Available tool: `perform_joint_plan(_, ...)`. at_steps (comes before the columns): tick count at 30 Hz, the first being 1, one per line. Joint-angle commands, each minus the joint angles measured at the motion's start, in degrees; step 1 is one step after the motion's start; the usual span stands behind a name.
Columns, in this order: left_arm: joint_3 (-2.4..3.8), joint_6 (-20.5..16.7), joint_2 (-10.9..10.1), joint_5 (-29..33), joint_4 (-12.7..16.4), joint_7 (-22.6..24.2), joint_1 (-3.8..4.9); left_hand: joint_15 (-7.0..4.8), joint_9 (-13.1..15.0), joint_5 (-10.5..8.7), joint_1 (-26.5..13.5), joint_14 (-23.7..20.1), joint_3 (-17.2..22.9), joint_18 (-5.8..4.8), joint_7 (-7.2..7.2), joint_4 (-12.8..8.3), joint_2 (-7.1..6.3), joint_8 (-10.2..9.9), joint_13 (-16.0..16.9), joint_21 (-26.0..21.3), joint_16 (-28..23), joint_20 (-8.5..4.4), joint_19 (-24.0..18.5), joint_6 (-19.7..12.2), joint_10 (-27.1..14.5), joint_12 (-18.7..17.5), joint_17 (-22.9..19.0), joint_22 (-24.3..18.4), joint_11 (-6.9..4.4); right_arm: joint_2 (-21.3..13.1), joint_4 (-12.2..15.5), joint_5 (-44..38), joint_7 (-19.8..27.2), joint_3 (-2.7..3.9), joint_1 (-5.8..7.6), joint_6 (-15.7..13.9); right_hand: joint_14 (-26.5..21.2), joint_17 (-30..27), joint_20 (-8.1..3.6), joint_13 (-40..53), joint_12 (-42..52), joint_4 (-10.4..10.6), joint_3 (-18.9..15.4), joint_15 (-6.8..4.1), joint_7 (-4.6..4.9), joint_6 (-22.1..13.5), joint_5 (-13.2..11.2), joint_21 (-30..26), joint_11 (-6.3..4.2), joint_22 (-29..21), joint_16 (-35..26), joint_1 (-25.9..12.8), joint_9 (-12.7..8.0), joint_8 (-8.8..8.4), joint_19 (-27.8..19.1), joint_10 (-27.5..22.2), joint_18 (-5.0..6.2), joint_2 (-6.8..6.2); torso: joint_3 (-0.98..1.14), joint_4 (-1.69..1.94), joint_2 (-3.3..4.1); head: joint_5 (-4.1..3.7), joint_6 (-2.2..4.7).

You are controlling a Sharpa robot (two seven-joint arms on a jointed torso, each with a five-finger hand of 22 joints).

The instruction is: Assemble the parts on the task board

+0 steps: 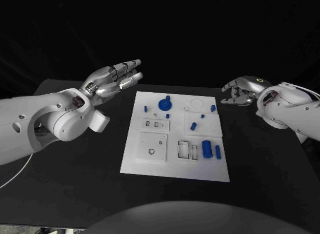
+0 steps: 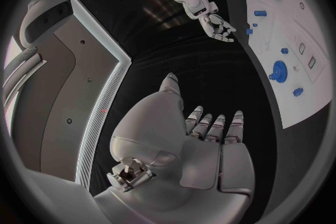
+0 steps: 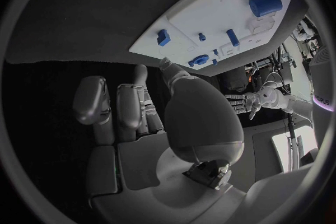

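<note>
We see the white task board (image 1: 175, 168) lying flat mid-bench (image 1: 75, 195), its long axis running away from the robot. Blue parts rest on it: a gear-like disc (image 1: 164, 104) at the far end, a fat cylinder (image 1: 207, 149) lying lengthwise nearer. Our left hand (image 1: 116, 78) hovers beside the board's far corner, fingers spread, holding nothing. Our right hand (image 1: 241, 90) hovers opposite, fingers curled around nothing.

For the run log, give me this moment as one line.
left silver hand: open, off board | right silver hand: empty, fingers curled | white task board: small blue parts untouched
</note>
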Motion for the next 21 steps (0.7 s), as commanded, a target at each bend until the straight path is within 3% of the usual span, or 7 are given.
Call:
perform_joint_plan(1, 0.04, 1.03, -0.12, -0.22, 0.06, 0.69, 0.01, 0.02, -0.04, 0.27, 0.58, 0.27, -0.11, 0.69, 0.48, -0.05, -0.13, 0.34, 0.08, 0.21, 0.32, -0.12, 0.47, 0.01, -0.03, 0.30, 0.08, -0.04, 0.32, -0.09, -0.45, 0.56, 2.32, -0.03, -0.60, -1.63, 0.32, 1.23, 0.04, 16.73, 20.86, 0.61, -1.74, 0.09, 0.20, 0.47, -0.53, -0.63, -0.91, 5.77, 1.65, 0.17, -0.02, -0.33, 0.03, 6.88, 0.90, 1.06, -0.02, -0.09, -0.02, -0.01, 0.00)
perform_joint_plan(4, 0.04, 1.07, -0.34, -0.22, 0.12, 0.72, 0.01, 0.06, -0.04, 0.31, 0.66, 0.29, -0.12, 0.69, 0.48, -0.05, -0.11, 0.33, 0.09, 0.22, 0.36, -0.12, 0.49, -0.01, -0.02, 0.33, 0.09, -0.03, 0.34, -0.11, -0.83, 1.48, 3.50, -0.02, -1.16, -1.70, 5.00, 10.05, -0.01, 27.70, 34.89, 1.67, -3.63, 0.02, 0.63, 0.65, -1.44, 5.12, -0.89, 8.48, 10.93, -0.44, 0.61, -0.12, 3.31, 19.37, -0.23, 1.17, -0.01, -0.07, -0.04, -0.15, 0.00)
perform_joint_plan(6, 0.04, 1.10, -0.42, -0.22, 0.13, 0.71, 0.00, 0.06, -0.04, 0.31, 0.66, 0.29, -0.12, 0.69, 0.48, -0.05, -0.11, 0.33, 0.09, 0.22, 0.36, -0.12, 0.49, -0.01, -0.02, 0.33, 0.09, -0.03, 0.34, -0.09, -1.02, 1.76, 4.12, -0.02, -1.40, -1.60, 6.86, 13.47, -0.05, 30.48, 38.34, 1.80, -4.11, -0.05, 0.60, 0.55, -1.17, 7.39, -0.93, 9.55, 14.38, -0.16, 0.98, -0.06, 4.49, 23.21, -0.67, 1.34, -0.01, -0.08, -0.03, -0.29, 0.00)
perform_joint_plan(8, 0.04, 1.16, -0.44, -0.22, 0.12, 0.71, -0.01, 0.11, -0.04, 0.37, 0.79, 0.32, -0.13, 0.68, 0.47, -0.06, -0.08, 0.33, 0.10, 0.25, 0.41, -0.12, 0.53, -0.03, 0.00, 0.38, 0.11, -0.02, 0.37, 0.01, -1.31, 2.13, 5.03, -0.02, -1.73, -1.68, 9.49, 17.84, -0.09, 33.46, 41.93, 1.76, -4.54, -0.09, 0.47, 0.10, 1.10, 10.84, -0.97, 10.96, 18.68, 0.37, 1.59, -0.05, 6.21, 27.93, -1.35, 1.39, 0.01, -0.07, -0.03, -0.44, 0.00)
perform_joint_plan(12, 0.03, 1.28, -0.46, -0.22, 0.08, 0.72, -0.04, 0.12, -0.04, 0.38, 0.84, 0.34, -0.13, 0.67, 0.47, -0.06, -0.08, 0.33, 0.11, 0.27, 0.44, -0.11, 0.55, -0.03, 0.00, 0.39, 0.12, -0.02, 0.38, 0.34, -1.90, 3.35, 6.92, -0.02, -2.47, -2.33, 9.83, 18.37, -0.14, 33.67, 42.18, 1.55, -4.87, -0.05, 0.39, -0.93, 3.66, 15.87, -1.10, 12.36, 19.19, 1.32, 3.33, 0.20, 8.72, 28.28, -2.36, 1.51, 0.06, -0.07, -0.05, -0.67, 0.00)
perform_joint_plan(18, 0.03, 1.48, -0.56, -0.23, 0.03, 0.72, -0.13, 0.16, -0.05, 0.41, 0.91, 0.36, -0.14, 0.67, 0.47, -0.07, -0.06, 0.32, 0.11, 0.28, 0.48, -0.11, 0.57, -0.05, 0.00, 0.41, 0.14, -0.01, 0.39, 1.03, -3.01, 6.54, 10.62, -0.02, -3.74, -3.65, 9.83, 18.37, -0.19, 33.67, 42.18, 1.94, -5.48, -0.15, 0.07, -3.02, 3.90, 22.18, -1.28, 14.11, 19.19, 2.07, 7.43, 0.97, 12.11, 28.28, -3.69, 1.77, 0.11, -0.07, -0.08, -0.87, 0.00)
perform_joint_plan(21, 0.03, 1.65, -0.64, -0.25, 0.00, 0.64, -0.20, 0.23, -0.04, 0.45, 1.06, 0.40, -0.14, 0.65, 0.46, -0.09, -0.05, 0.33, 0.13, 0.29, 0.54, -0.10, 0.59, -0.05, 0.03, 0.47, 0.16, -0.01, 0.43, 1.44, -3.70, 8.76, 12.63, -0.01, -4.56, -3.74, 9.83, 18.37, -0.37, 33.67, 42.18, 1.26, -4.97, -0.35, -0.11, -4.20, 9.42, 25.07, -1.48, 15.02, 19.19, 3.61, 9.60, 1.32, 13.94, 28.28, -4.40, 1.93, 0.08, -0.02, -0.06, -0.96, 0.00)
